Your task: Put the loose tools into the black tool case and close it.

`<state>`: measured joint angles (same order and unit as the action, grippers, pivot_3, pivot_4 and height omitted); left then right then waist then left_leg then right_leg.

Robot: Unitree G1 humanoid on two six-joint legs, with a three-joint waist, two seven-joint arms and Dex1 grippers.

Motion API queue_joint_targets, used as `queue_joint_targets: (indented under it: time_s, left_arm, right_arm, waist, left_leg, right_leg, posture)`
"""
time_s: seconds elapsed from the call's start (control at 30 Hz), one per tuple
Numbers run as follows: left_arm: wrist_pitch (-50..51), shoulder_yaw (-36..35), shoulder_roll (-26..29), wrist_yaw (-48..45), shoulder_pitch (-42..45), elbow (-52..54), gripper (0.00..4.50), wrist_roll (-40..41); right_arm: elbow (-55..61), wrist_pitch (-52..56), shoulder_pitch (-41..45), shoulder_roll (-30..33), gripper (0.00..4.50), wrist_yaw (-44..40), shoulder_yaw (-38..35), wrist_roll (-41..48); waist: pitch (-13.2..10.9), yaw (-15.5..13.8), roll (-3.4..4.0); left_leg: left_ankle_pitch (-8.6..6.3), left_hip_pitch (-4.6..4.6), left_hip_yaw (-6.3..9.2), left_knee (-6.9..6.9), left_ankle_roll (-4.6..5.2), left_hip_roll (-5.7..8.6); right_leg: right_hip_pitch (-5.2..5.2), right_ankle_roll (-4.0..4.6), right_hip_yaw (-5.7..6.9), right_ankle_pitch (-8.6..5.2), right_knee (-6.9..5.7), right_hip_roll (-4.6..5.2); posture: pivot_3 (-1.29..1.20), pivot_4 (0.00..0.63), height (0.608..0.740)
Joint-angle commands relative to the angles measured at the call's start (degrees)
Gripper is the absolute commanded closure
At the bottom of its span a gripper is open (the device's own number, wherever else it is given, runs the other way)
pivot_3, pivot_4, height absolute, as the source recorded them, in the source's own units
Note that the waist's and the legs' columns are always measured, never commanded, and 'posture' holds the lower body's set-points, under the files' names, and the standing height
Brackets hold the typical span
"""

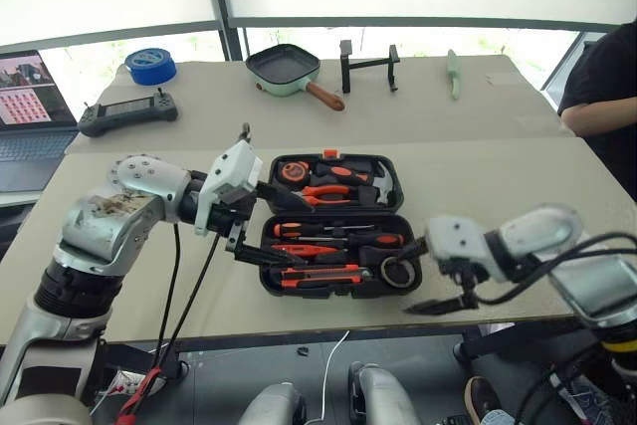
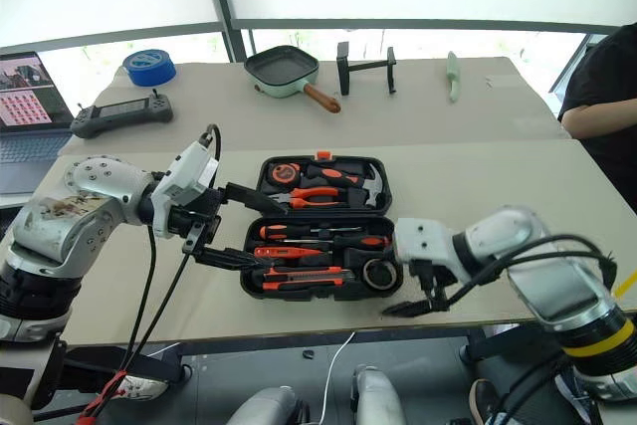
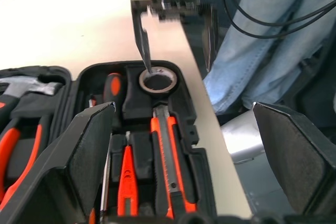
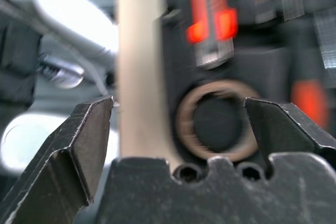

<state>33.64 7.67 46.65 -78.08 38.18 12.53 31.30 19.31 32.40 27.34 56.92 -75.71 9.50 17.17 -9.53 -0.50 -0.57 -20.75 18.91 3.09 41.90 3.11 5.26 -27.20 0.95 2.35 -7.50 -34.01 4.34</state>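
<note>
The black moulded plastic tool case point(image 1: 333, 221) lies open on the beige tabletop point(image 1: 498, 176), its two halves flat side by side. In the near half the small dark tape roll point(image 1: 401, 271) sits in its recess at the right end. Next to it lie the orange-black utility knife point(image 1: 320, 277), the slim orange tester pen point(image 1: 304, 250) and two black-and-orange-handled screwdrivers point(image 1: 338, 239). The far half holds a hammer, pliers and an orange tape measure point(image 1: 293, 172).

The right hand point(image 4: 178, 129) hovers just beside the right end of the case, close to the tape roll, with its two black fingers spread wide and holding nothing. The left hand point(image 1: 261, 231) is at the left end of the case, over the seam between the halves, also spread wide and empty.

Further back on the tabletop are a big blue tape roll point(image 1: 150, 66), a black handheld controller point(image 1: 127, 112) and a green square pan point(image 1: 286, 70).
</note>
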Motion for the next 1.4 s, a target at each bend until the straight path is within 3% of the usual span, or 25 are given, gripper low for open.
queue_joint_targets:
  time_s: [0.03, 0.17, 0.37, 0.47, 0.7, 0.97, 1.4]
  left_arm:
    - [-3.9, -2.5, 1.7, 4.2, -2.6, -4.8, 0.0, -5.2]
    - [-10.4, -4.1, 3.0, 9.1, -6.8, -13.9, 1.13, -11.8]
    - [-16.3, -0.4, 1.0, 11.6, -9.5, -19.5, 3.35, -18.6]
    - [-16.3, 1.0, -1.5, 12.2, -9.2, -19.7, 4.37, -19.7]
    - [-12.2, 3.9, -5.0, 9.7, -9.5, -14.6, 4.45, -18.5]
    - [-12.5, 1.9, -2.4, 5.5, -15.7, -5.6, 4.45, -15.5]
    - [-8.0, -2.6, -0.2, 7.9, -23.9, 0.6, 4.45, -14.3]
  right_arm:
    - [-4.4, 4.8, 0.9, -1.2, 0.32, 4.6, -6.5, 2.9]
    - [-12.2, 7.2, 1.1, -3.4, 1.48, 10.6, -10.3, 2.6]
    - [-22.8, -2.8, 1.0, -5.6, 3.63, 13.9, -5.5, -5.0]
    - [-26.0, -6.7, 2.5, -7.6, 4.49, 14.0, -2.9, -7.5]
    - [-24.1, -10.3, 4.4, -11.7, 4.5, 10.2, 0.5, -7.0]
    - [-12.9, -15.6, -5.9, -7.6, 4.5, 1.9, -2.8, -2.8]
    - [-9.2, -14.5, -15.8, -6.2, 4.5, 8.5, -8.9, -5.7]
  waist:
    - [0.0, -0.1, 0.0]
    - [0.0, -0.1, 0.0]
    - [0.0, -0.3, 0.0]
    - [0.0, -0.2, 0.0]
    - [0.0, 0.1, 0.0]
    - [0.0, 0.1, 0.01]
    - [0.0, -0.2, 0.01]
  left_leg:
    - [0.0, 0.0, 0.0, 0.0, 0.0, 0.0]
    - [0.0, 0.0, -0.04, -0.02, 0.01, 0.02]
    - [0.0, 0.04, -0.04, -0.04, 0.01, 0.05]
    - [0.01, 0.05, -0.08, -0.03, 0.02, 0.08]
    - [0.01, 0.06, -0.09, -0.03, 0.02, 0.03]
    - [0.0, 0.26, -0.04, -0.11, 0.03, 0.0]
    - [0.0, 0.19, -0.09, -0.01, 0.02, 0.02]
  right_leg:
    - [0.0, 0.0, 0.0, 0.0, 0.01, 0.0]
    - [-0.01, 0.01, -0.01, 0.01, -0.01, 0.0]
    - [-0.05, 0.0, 0.02, 0.01, 0.0, 0.01]
    - [-0.05, -0.02, 0.0, 0.02, 0.0, 0.04]
    - [-0.09, -0.02, -0.01, 0.02, -0.03, 0.01]
    - [-0.32, -0.02, 0.03, 0.03, -0.05, -0.04]
    - [-0.25, -0.01, -0.03, 0.02, -0.05, 0.0]
  posture:
    - [0.0, 0.15, 0.74]
    - [0.0, 0.15, 0.74]
    - [0.0, 0.15, 0.74]
    - [0.0, 0.15, 0.74]
    - [0.0, 0.15, 0.74]
    - [0.0, 0.15, 0.74]
    - [0.0, 0.15, 0.74]
